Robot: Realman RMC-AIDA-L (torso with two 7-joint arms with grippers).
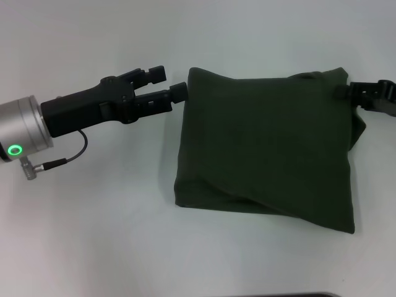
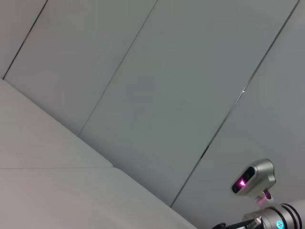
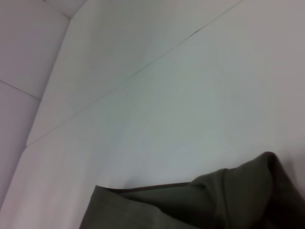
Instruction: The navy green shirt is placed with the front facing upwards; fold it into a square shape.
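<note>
Black left pincer (image 1: pixel 172 83), silver wrist, green ring light.

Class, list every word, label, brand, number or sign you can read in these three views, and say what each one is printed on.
None can be read.
The folded dark olive-green cotton shirt on the white table shows only plain fabric: no lettering or neck label faces up.
The left gripper, at the shirt's far left corner, carries no marking; the green ring light on its silver wrist is no text.
The right gripper, at the far right corner, shows none either.

Head looks down; wrists face walls.
</note>
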